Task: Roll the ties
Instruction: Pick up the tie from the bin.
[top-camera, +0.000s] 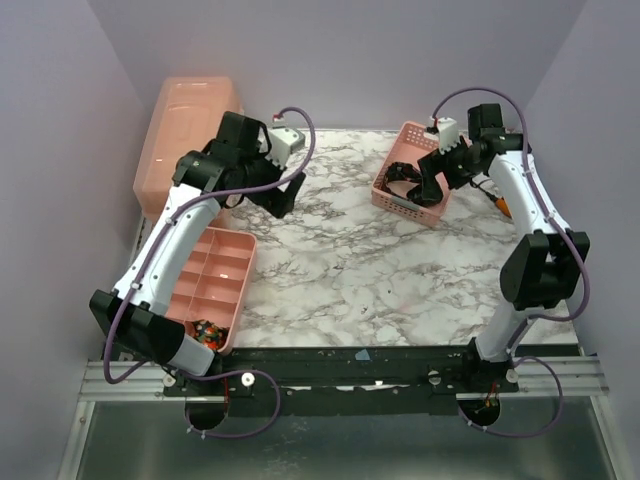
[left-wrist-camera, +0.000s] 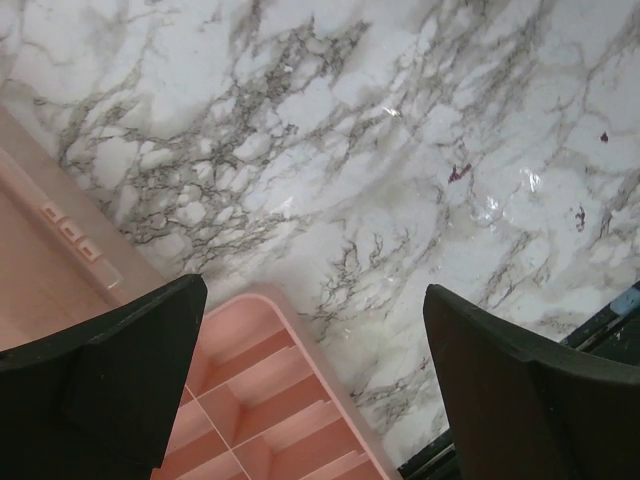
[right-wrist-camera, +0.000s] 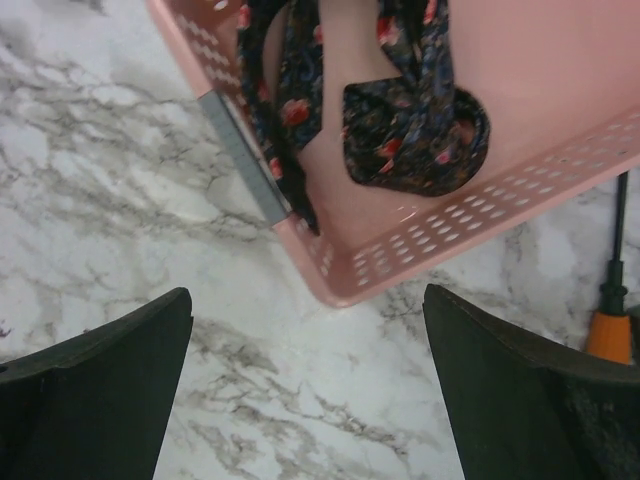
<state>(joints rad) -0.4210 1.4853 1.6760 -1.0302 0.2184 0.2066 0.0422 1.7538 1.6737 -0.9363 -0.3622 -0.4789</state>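
Over the basket (right-wrist-camera: 400, 265), my right fingers (right-wrist-camera: 90, 380) are hovering apart above unrolled ties (right-wrist-camera: 410, 130); left fingers (left-wrist-camera: 110, 370) are hanging apart, empty. One coil (top-camera: 206, 333) is sitting in the tray (top-camera: 225, 262); by my reckoning, more remain.

Far right on the table (top-camera: 340, 270) sits the basket (top-camera: 408, 208), ties (right-wrist-camera: 415, 135) in it. Just right of the basket, a screwdriver (right-wrist-camera: 610, 320) lies on the table. On the left, the tray (top-camera: 215, 270) at the near edge, 1 tie (top-camera: 207, 332) in its nearest compartment. Behind the tray, far left, its open lid.
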